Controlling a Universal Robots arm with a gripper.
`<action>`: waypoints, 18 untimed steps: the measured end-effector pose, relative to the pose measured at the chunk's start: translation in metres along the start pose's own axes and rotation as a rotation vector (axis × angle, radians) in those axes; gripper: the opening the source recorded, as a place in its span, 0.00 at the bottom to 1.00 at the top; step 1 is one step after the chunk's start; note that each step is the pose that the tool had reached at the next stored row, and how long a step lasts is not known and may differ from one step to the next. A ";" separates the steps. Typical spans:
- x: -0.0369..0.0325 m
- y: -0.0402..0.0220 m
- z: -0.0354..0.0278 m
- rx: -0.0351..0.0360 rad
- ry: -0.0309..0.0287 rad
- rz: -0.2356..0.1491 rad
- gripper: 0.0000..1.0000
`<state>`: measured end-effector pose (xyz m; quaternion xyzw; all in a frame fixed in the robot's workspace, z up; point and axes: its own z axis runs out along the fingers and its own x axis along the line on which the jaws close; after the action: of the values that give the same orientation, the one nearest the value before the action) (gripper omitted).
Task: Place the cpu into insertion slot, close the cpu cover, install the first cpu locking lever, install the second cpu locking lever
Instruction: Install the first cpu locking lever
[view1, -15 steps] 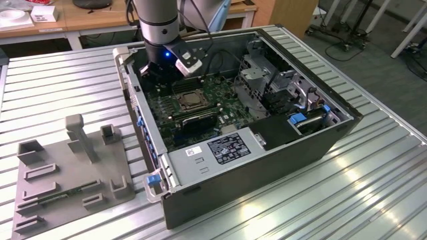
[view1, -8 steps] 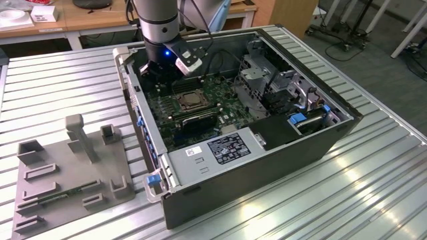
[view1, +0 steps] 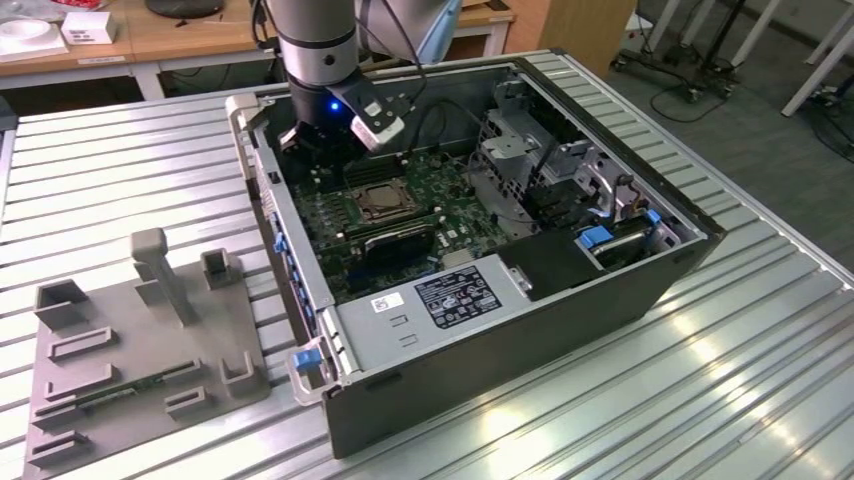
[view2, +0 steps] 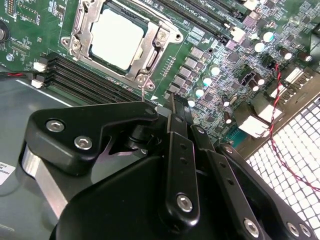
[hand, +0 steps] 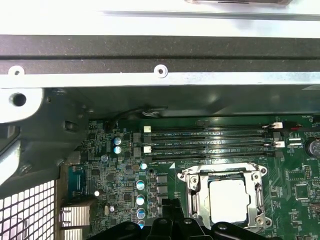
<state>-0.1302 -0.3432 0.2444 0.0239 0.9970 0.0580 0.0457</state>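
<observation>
The cpu (view2: 116, 36) lies flat in the motherboard socket, its pale metal top facing up. The silver cpu cover (view2: 156, 50) lies down around it as a frame. A thin metal lever rod (view2: 144, 93) sticks out from the socket's edge towards my fingertips. My gripper (view2: 179, 102) hovers beside the socket with its black fingers pressed together and nothing between them. The first wrist view has the cpu (hand: 228, 199), the cover (hand: 193, 192) and my gripper (hand: 172, 205) close alongside. In the exterior view my gripper (view1: 324, 150) hangs inside the case, just beyond the socket (view1: 378, 203).
The open computer case (view1: 561, 300) lies on a ribbed metal table (view1: 120, 170). Memory slots (hand: 210, 140) run beside the socket, and a drive cage (view1: 514, 150) stands on the exterior view's right. A grey fixture plate (view1: 134, 340) sits at the exterior view's left.
</observation>
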 end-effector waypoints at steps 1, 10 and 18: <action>-0.0001 0.0000 0.0000 0.0000 0.0007 0.000 0.11; -0.0012 0.0001 0.0001 0.0006 0.0148 0.002 0.11; -0.0013 0.0002 -0.0008 -0.0261 0.0161 0.004 0.11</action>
<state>-0.1290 -0.3431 0.2453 0.0249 0.9964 0.0713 0.0379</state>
